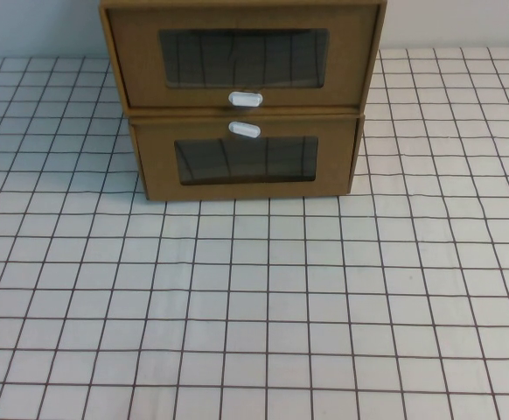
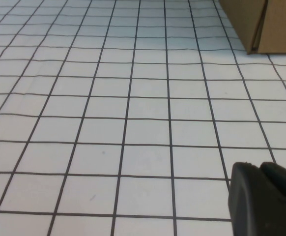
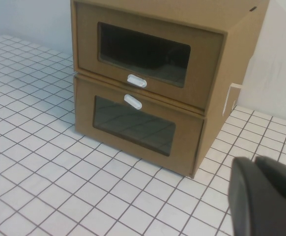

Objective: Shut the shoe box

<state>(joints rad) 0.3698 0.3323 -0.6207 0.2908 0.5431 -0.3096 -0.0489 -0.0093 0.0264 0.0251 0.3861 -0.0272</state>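
Note:
Two brown cardboard boxes are stacked at the back of the table. The upper one, with its white oval handle (image 1: 245,99) below the clear window, is the shoe box (image 1: 241,52) (image 3: 148,54). Its front panel stands a little forward of the box beneath. The lower box (image 1: 246,162) (image 3: 138,128) has its handle above the window. Neither arm shows in the high view. My left gripper (image 2: 260,168) hovers shut and empty over the tablecloth, left of the boxes. My right gripper (image 3: 255,160) is shut and empty, off the boxes' front right corner.
A white tablecloth with a dark grid (image 1: 263,297) covers the table in front of the boxes. A brown cardboard corner (image 2: 275,24) shows at the edge of the left wrist view. A pale wall (image 3: 280,73) rises behind the stack.

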